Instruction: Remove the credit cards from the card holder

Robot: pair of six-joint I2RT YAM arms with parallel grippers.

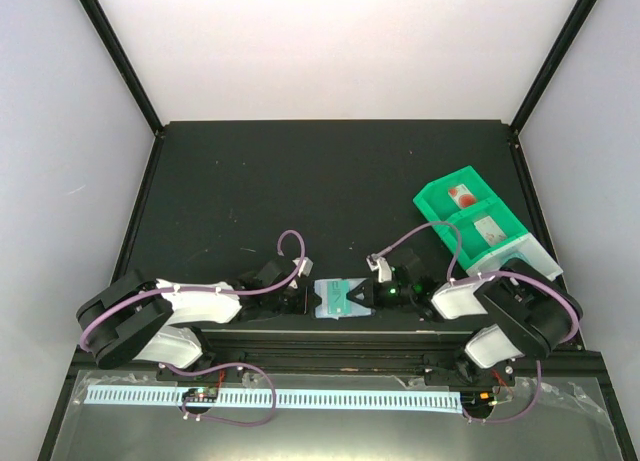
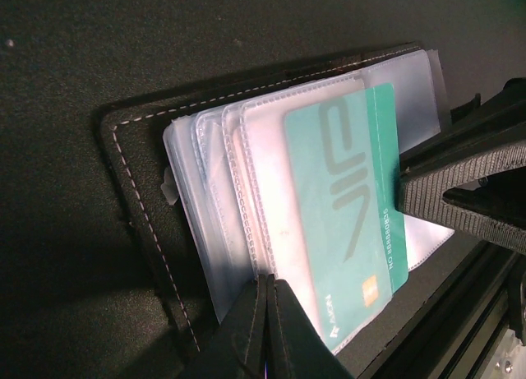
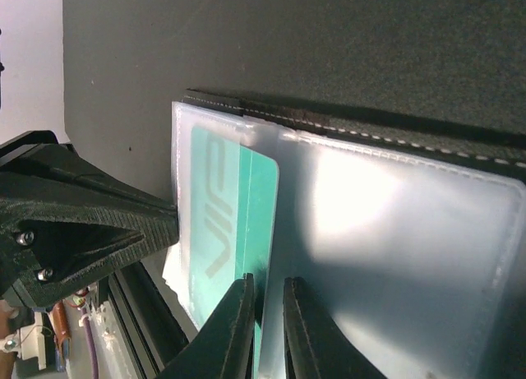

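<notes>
The black card holder (image 1: 337, 299) lies open near the table's front edge, between my two grippers. Its stitched leather edge (image 2: 131, 165) frames a fan of clear plastic sleeves (image 2: 222, 198). A teal credit card (image 2: 349, 206) marked VIP sticks partway out of one sleeve. My left gripper (image 2: 269, 279) is shut, its tips resting on the sleeves' near edge. In the right wrist view, my right gripper (image 3: 268, 284) stands slightly open. The teal card's (image 3: 222, 223) free edge lies in the narrow gap, beside a large clear sleeve (image 3: 394, 256).
A green compartment tray (image 1: 435, 199) stands at the right. One compartment holds a pale card with a red mark (image 1: 461, 194), another a grey card (image 1: 489, 229). The table's front rail runs just in front of the card holder.
</notes>
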